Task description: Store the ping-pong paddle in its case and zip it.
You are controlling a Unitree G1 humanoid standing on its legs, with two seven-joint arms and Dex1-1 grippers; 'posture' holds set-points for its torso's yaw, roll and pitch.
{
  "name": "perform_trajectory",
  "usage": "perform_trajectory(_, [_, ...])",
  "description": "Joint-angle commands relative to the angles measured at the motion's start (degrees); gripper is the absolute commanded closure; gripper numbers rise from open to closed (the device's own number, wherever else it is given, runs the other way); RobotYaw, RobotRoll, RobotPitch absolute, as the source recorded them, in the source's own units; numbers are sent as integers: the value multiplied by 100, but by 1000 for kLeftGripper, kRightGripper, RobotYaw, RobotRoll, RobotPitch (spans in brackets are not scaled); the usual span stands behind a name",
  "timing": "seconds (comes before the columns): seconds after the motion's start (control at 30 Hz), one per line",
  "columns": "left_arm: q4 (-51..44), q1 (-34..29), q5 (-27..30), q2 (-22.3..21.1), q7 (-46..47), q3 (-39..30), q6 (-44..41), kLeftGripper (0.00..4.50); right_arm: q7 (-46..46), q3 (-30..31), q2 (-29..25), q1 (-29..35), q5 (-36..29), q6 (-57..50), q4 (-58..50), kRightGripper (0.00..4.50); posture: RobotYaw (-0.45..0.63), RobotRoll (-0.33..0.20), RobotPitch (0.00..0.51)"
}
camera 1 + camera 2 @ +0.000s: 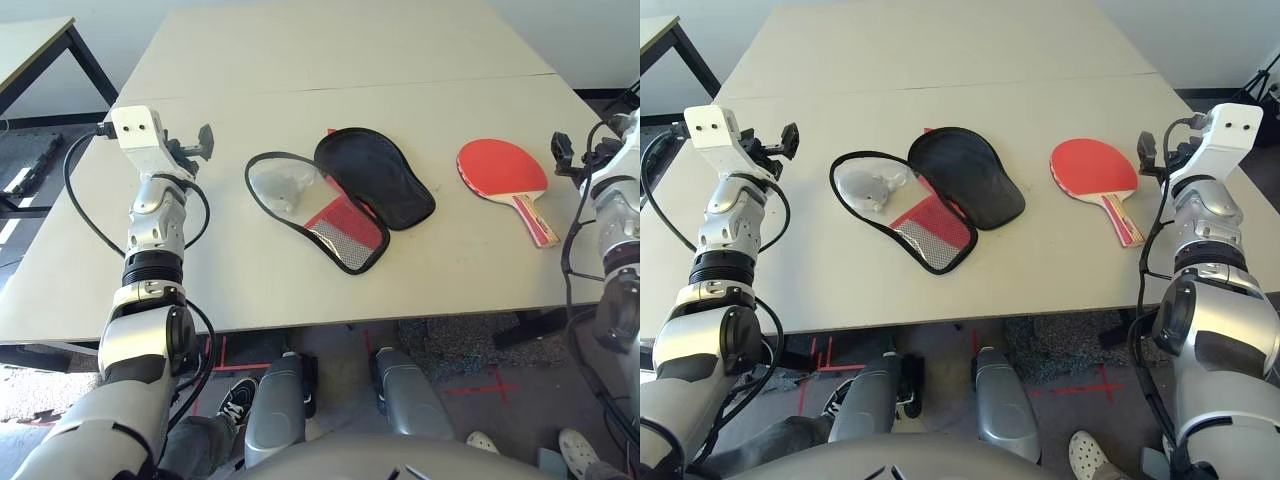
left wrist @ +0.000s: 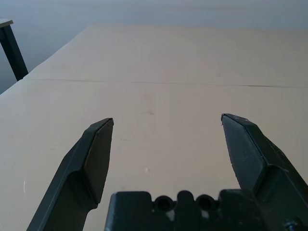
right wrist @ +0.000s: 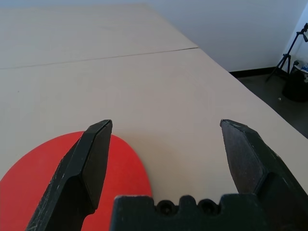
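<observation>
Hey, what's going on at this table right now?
A humanoid robot is at a table, about to pack a ping-pong paddle into its case. Nothing is being handled yet. The case lies unzipped and spread open in the middle of the table, and the paddle lies red face up to its right, apart from it. The left gripper and the right gripper are both raised over the table with fingers wide open and empty, the right one near the paddle.
</observation>
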State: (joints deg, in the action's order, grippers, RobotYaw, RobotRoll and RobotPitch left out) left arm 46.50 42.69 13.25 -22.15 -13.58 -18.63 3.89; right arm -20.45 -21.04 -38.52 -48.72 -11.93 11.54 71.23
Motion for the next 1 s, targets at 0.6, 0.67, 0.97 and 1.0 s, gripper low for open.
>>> perform_trajectory(0.6, [-592,132,70,-288,-20,21,-399,0,-1,-16,151,-41,15,-14,100,35,-30,0,125])
perform_trajectory(0.67, [-1082,104,159,-324,-142,79,-799,0,0,18,181,-56,49,-45,109,35,-19,0,130])
perform_trajectory(0.97, [-4537,-398,1125,-535,-1933,1309,-3284,0,-205,201,173,-201,256,-403,147,35,20,0,145])
perform_trajectory(1.0, [-4741,-427,1213,-558,-2014,1351,-3473,0,-236,223,166,-215,274,-451,147,35,22,0,145])
